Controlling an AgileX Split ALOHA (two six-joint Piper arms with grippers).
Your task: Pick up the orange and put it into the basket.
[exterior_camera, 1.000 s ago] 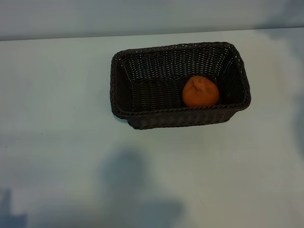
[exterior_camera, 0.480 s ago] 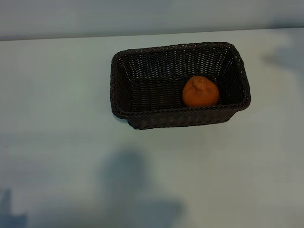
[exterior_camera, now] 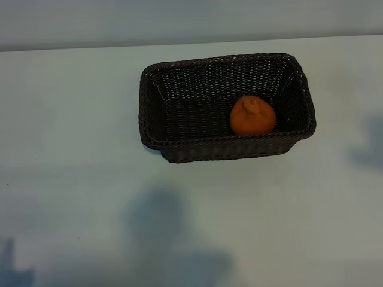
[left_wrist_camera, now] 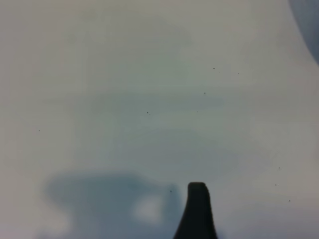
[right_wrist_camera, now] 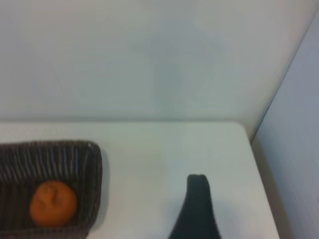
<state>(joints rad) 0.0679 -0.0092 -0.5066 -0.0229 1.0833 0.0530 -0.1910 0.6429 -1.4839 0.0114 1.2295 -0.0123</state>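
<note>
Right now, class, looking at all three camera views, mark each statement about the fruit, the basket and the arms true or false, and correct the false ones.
1. The small bumpy bright-orange citrus fruit lies inside the dark-brown woven wicker basket. True.
2. The fruit sits at the basket's left end in the exterior view. False: it is near the right end.
3. An end effector grips the fruit. False: nothing touches it.
4. The basket stands on the pale table. True.

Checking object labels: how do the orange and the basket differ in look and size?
The orange is small, round, bright orange and bumpy; the basket is large, rectangular, dark brown woven wicker. The orange lies inside the basket, at its right end in the exterior view. Both are untouched by any gripper.
</note>
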